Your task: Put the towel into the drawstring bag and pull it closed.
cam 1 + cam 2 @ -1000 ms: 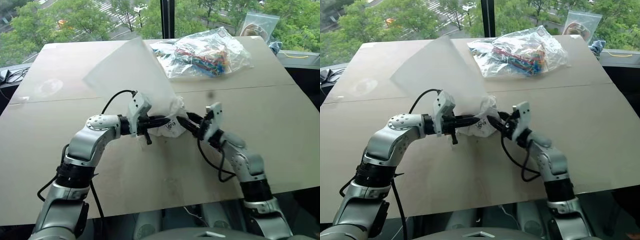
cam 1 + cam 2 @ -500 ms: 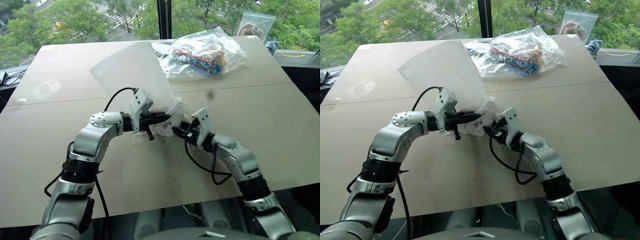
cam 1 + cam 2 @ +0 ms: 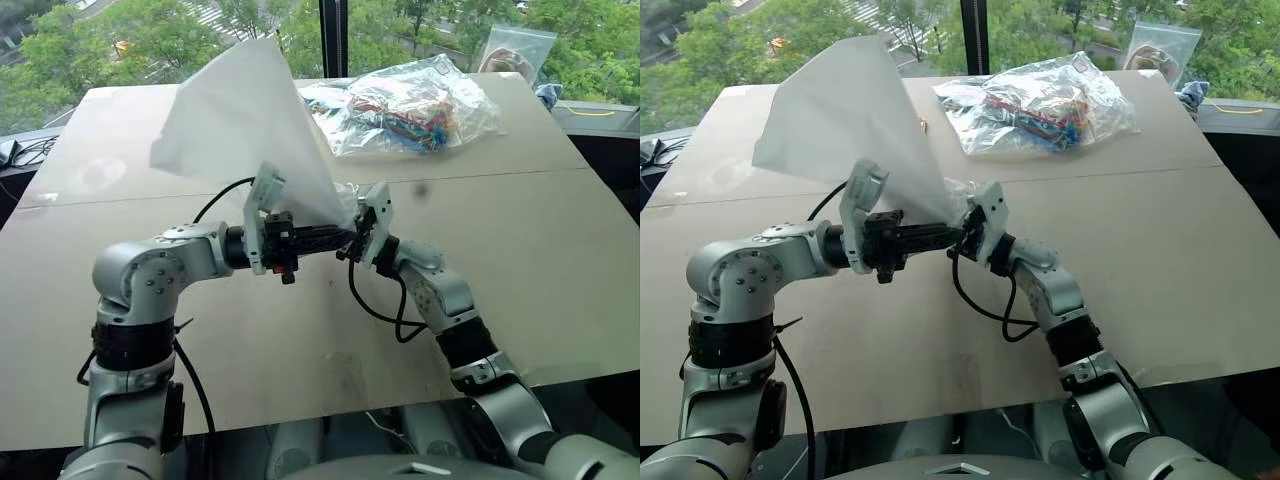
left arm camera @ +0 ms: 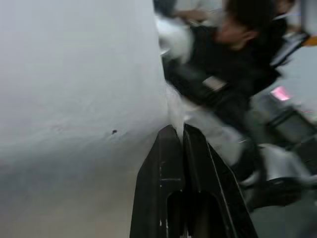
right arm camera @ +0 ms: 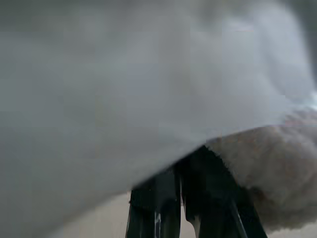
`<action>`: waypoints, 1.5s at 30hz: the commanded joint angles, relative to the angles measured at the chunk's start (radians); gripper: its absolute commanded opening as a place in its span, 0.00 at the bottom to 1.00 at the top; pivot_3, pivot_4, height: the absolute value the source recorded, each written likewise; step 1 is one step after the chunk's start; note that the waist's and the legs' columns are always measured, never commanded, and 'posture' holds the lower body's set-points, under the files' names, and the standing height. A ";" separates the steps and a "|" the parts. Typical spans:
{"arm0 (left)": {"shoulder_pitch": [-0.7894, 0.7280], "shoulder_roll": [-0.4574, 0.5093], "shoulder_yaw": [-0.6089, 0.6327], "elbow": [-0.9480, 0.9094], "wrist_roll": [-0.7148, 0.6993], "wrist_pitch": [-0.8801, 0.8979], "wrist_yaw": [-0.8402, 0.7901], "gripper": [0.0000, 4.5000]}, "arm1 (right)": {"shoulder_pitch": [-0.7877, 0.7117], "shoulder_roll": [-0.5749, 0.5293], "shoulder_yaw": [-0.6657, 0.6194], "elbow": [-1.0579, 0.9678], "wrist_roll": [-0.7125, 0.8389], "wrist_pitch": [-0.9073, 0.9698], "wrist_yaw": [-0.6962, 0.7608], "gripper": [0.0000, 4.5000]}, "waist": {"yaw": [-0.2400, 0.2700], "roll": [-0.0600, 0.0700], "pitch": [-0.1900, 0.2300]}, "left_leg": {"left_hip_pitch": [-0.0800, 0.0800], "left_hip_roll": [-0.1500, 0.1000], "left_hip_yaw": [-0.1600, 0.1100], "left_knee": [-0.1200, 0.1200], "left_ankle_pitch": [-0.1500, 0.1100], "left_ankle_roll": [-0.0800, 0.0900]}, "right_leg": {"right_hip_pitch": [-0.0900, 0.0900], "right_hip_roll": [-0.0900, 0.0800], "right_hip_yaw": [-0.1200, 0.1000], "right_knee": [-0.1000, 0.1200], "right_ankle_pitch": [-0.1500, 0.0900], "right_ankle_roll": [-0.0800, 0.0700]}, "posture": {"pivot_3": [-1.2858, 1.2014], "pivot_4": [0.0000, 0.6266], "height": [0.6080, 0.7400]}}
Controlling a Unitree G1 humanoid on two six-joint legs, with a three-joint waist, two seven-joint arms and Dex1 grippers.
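Both pincers met at gathered mouth of drawstring bag [image 3: 240, 125], fingers shut, pinching fabric there.
- left pincer [image 3: 345, 237] at 9 o'clock of mouth
- right pincer [image 3: 352, 232] at 3 o'clock
- bag body raised off worktop [image 3: 560, 240], long axis toward 11 o'clock
- towel not visible, judged inside

Cord pull would run apart, 9–3.

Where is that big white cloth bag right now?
The drawstring bag is lifted above the table's middle, pinched between the left gripper and right gripper, left of the clear plastic bag.
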 commanded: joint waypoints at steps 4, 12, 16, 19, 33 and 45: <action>0.033 0.061 -0.109 0.055 0.200 -0.167 0.037 0.00 | 0.213 -0.190 -0.055 -0.313 0.020 0.111 -0.022 0.13 | 0.011 0.001 0.000 | 0.000 -0.001 0.000 -0.001 0.000 0.000 | 0.000 0.000 0.000 0.000 0.000 0.000 | 0.52 0.24 1.00; 0.017 0.075 -0.218 0.148 0.363 -0.366 -0.045 0.00 | 0.419 -0.452 -0.113 -0.751 0.049 0.368 -0.091 0.70 | -0.001 0.003 0.001 | 0.001 0.000 0.001 -0.001 0.000 0.000 | -0.001 0.001 0.002 0.000 -0.001 0.000 | 0.52 0.24 1.00; 0.014 0.059 -0.258 0.154 0.413 -0.439 -0.077 0.00 | 0.343 -0.441 -0.136 -0.749 0.005 0.442 -0.205 0.70 | 0.002 0.002 0.001 | 0.001 0.000 0.003 0.000 0.000 0.000 | -0.001 0.002 0.004 0.000 -0.002 0.003 | 0.52 0.24 1.00; 0.018 0.046 -0.273 0.152 0.435 -0.469 -0.085 0.00 | 0.283 -0.356 -0.156 -0.731 0.057 0.483 -0.266 0.70 | 0.001 0.002 0.001 | 0.001 0.000 0.003 0.000 0.000 0.000 | -0.001 0.001 0.004 0.000 -0.001 0.002 | 0.52 0.24 1.00; 0.044 0.030 -0.256 0.125 0.455 -0.489 -0.082 0.00 | 0.158 -0.163 -0.151 -0.545 0.112 0.466 -0.302 0.70 | 0.001 0.003 0.001 | 0.000 0.000 0.002 0.000 0.000 0.000 | -0.001 0.001 0.003 0.000 0.000 0.000 | 0.52 0.24 1.00; 0.049 0.032 -0.243 0.119 0.459 -0.501 -0.077 0.00 | 0.127 -0.138 -0.145 -0.483 0.146 0.435 -0.260 0.01 | 0.001 0.003 0.001 | 0.000 0.000 0.002 0.000 0.000 0.000 | -0.001 0.001 0.003 0.000 0.000 0.000 | 0.52 0.24 1.00</action>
